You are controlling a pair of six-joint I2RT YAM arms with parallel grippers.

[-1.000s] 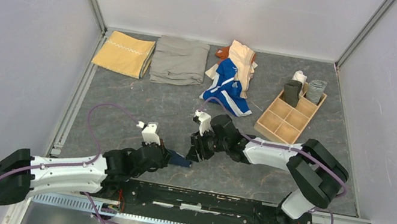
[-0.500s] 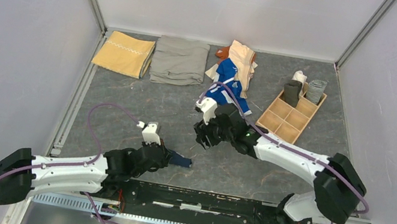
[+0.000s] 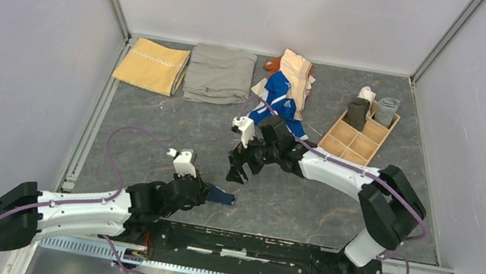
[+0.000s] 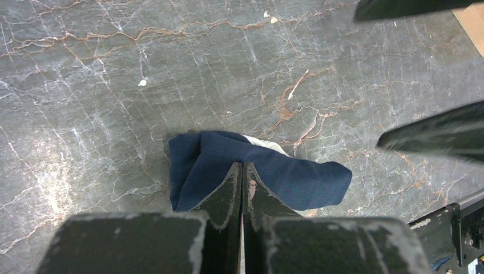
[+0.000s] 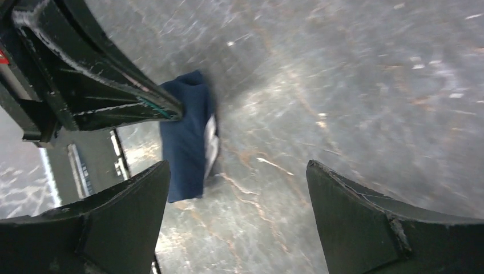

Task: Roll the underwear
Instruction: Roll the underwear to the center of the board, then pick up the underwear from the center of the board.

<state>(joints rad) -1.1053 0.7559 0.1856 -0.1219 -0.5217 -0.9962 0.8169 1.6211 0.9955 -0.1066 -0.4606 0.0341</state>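
left claw (image 4: 241, 166): clenched on the near edge of the navy underwear (image 4: 297, 177).
navy underwear: small crumpled fold, white trim peeking out on its far side, lying near-centre on the bench (image 4: 85, 85).
right claw (image 5: 238, 168): released, spread wide, hovering just beyond it.

Soft, even overhead light fills the sharp top view; shadows are faint. The dark grey veined stone counter (image 4: 114, 85) carries a pale sheen. The right wrist view is motion-smeared, softening the small navy-blue fabric briefs (image 5: 185, 137); the left wrist view is crisp.
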